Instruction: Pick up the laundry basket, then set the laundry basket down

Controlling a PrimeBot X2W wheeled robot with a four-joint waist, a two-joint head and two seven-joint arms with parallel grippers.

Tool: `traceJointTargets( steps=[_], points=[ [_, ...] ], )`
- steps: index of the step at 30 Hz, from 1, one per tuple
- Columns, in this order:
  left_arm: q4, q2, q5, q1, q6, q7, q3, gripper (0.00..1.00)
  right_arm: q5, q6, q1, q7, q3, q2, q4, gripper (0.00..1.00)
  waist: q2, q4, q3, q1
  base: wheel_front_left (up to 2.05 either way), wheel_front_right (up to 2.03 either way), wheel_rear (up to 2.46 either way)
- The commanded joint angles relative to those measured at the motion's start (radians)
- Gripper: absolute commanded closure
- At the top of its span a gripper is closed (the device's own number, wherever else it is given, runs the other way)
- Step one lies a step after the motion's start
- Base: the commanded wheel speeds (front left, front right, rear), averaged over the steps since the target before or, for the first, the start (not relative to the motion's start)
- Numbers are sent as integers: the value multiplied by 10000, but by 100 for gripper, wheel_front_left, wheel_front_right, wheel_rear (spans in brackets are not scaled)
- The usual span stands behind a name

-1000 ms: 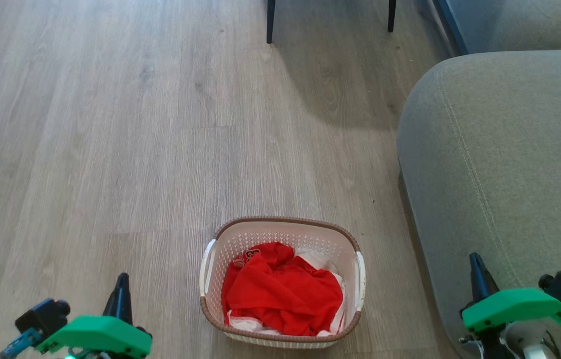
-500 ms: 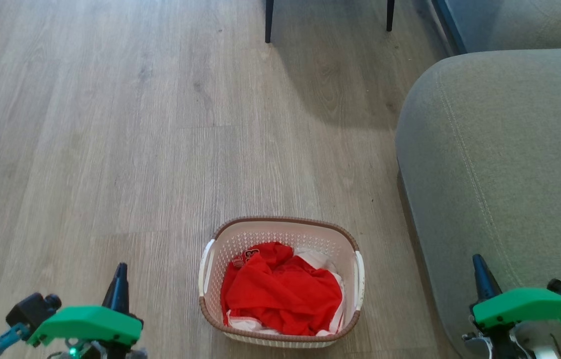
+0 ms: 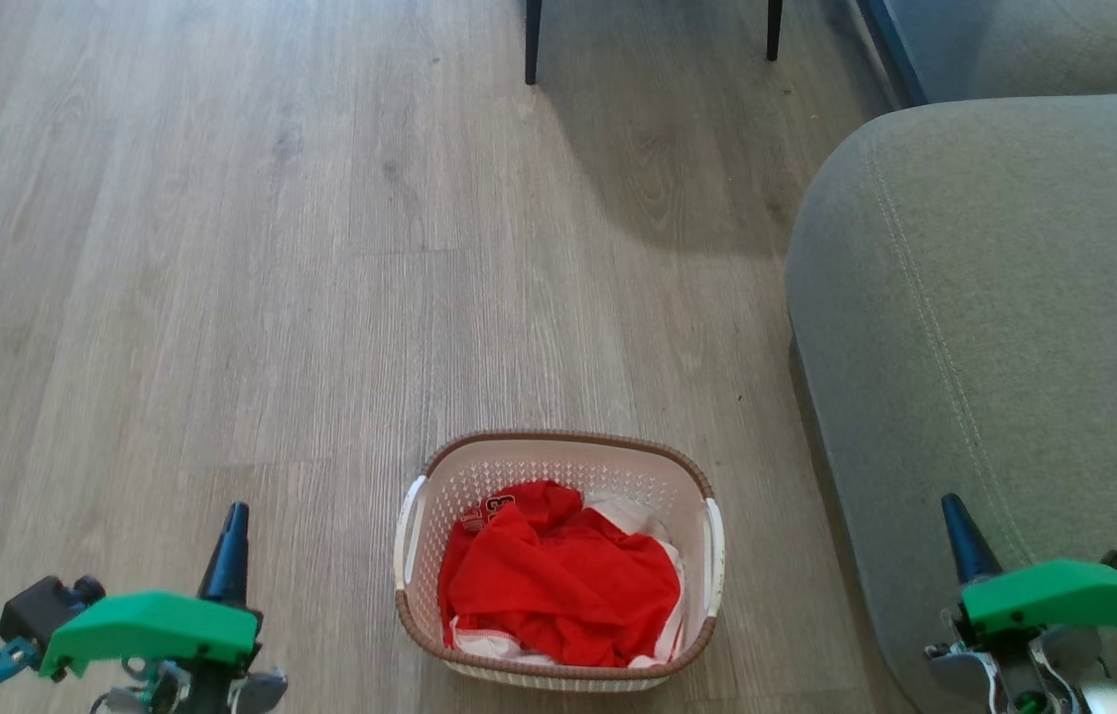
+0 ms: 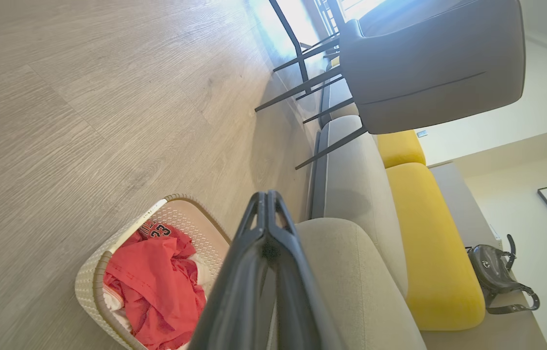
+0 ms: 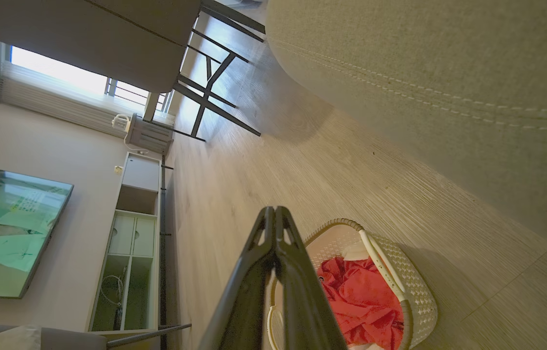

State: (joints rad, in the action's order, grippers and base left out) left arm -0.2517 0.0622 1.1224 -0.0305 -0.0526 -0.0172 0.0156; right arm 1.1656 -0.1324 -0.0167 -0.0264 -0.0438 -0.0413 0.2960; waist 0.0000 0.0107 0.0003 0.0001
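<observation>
Both claws have eased outward over the last second, the left claw (image 3: 234, 514) drifting left and the right claw (image 3: 952, 504) drifting right, and the laundry basket (image 3: 568, 434) hasn't budged. Left claw: its 2 dark fingers are pressed together into a single point, gripping nothing. Right claw: same story, fingers pinched tight and empty. The laundry basket sits on the wood floor (image 3: 221, 248) between the 2 claws, to the right of the left claw and to the left of the right one, clear of both. A red garment (image 3: 558, 585) is heaped inside, with white cloth peeking out at its edges. The grey sofa (image 3: 995, 297) runs alongside the right claw, its side near the basket's right handle. 2 dark chair legs (image 3: 532, 40) stand well ahead of both claws.
</observation>
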Motion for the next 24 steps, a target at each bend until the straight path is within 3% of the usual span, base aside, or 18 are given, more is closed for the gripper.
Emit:
traceJointTargets(
  steps=[1, 24],
  points=[
    [253, 24, 252, 561, -70, 92, -373, 100, 264, 12, -534, 85, 42, -198, -389, 100, 0, -2, 1, -1, 0, 0, 0],
    [144, -33, 2925, 1032, -478, 762, -870, 100, 2741, 15, -741, 756, -282, -210, -465, 100, 0, -62, 17, -1, 0, 0, 0]
  ],
)
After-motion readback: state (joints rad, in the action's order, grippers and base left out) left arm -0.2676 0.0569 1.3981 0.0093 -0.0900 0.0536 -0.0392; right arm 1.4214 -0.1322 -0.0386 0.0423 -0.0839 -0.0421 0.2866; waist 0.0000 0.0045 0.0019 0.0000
